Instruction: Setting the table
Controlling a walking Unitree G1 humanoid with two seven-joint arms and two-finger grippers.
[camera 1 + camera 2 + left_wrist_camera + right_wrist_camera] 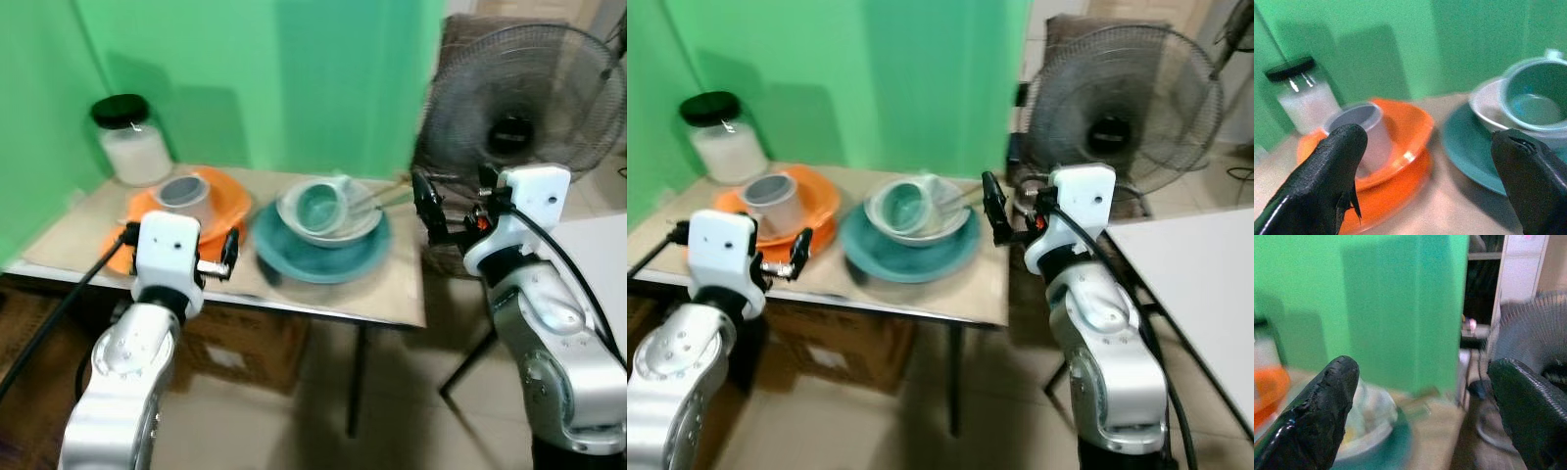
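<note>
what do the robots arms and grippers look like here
Both arms are glossy silver with rounded segments, each ending in a white boxy wrist block. A black cable runs along each arm. The left gripper and right gripper each have two long black fingers with a textured, rubbery surface. Some orange-red shows at the right wrist.

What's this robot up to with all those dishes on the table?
It is setting the table but holds nothing at this moment. Its left gripper hangs open in front of the orange plates, which carry a grey cup. Its right gripper, also open, is raised at the table's right end, near the teal plate stacked with a white bowl and a teal cup. A lidded jar stands behind.
</note>
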